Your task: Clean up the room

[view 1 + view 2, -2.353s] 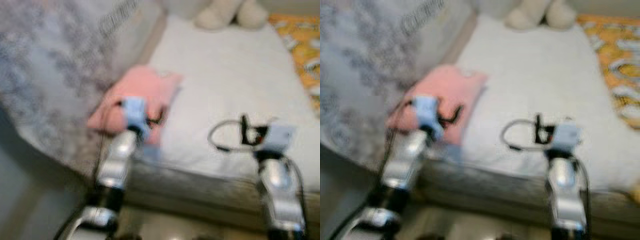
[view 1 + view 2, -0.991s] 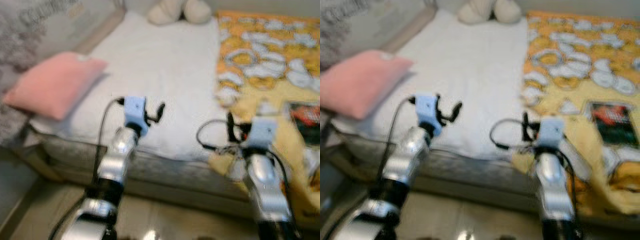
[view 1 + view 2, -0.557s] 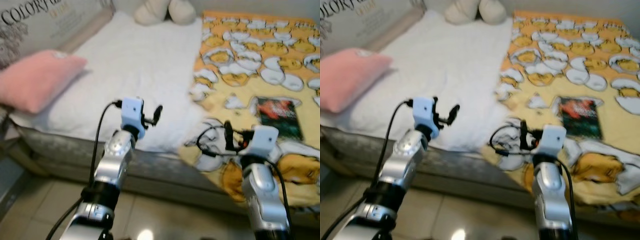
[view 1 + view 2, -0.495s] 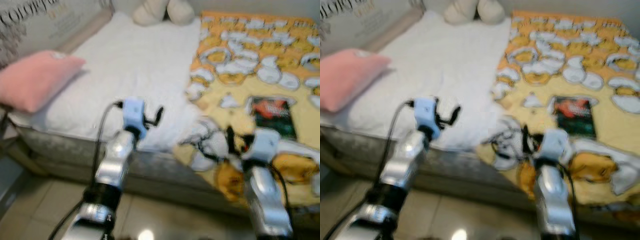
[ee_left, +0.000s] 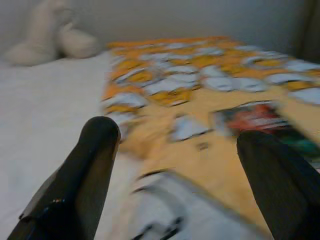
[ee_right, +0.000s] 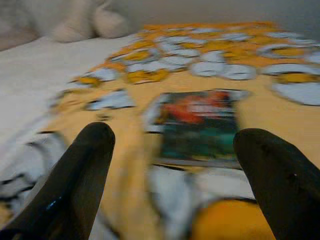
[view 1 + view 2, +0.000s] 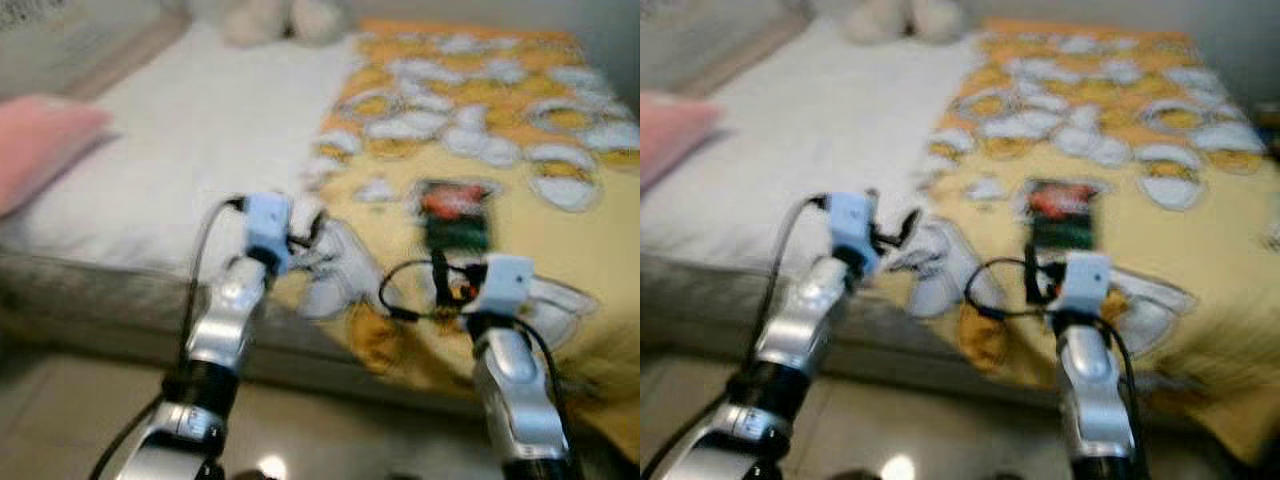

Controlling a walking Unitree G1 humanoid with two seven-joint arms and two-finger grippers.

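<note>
A bed (image 7: 150, 180) is being viewed from its near edge by the head camera, with motion blur over the whole scene. A white sheet is being shown on the half of the bed toward 9 o'clock, and a yellow-orange blanket (image 7: 560, 220) printed with white and yellow egg shapes is being shown on the half toward 3 o'clock. A dark book (image 7: 455, 213) with a red and green cover is being shown lying flat on the blanket, near the centre of the view and well apart from both claws. A pink pillow (image 7: 40, 150) is being shown at 9 o'clock on the sheet, and a pale plush toy (image 7: 270, 20) is being shown at 12 o'clock at the far end of the bed. The left claw (image 5: 175, 165) is being held over the near edge of the bed, where sheet and blanket meet, with its fingers (image 5: 90, 165) spread wide and nothing between them. The right claw (image 6: 170, 165) is being held over the blanket, with its fingers (image 6: 80, 175) likewise spread wide and empty; the book is being framed between them, farther along the bed. A pale tiled floor (image 7: 60, 420) is being shown below the bed at 7 o'clock.
</note>
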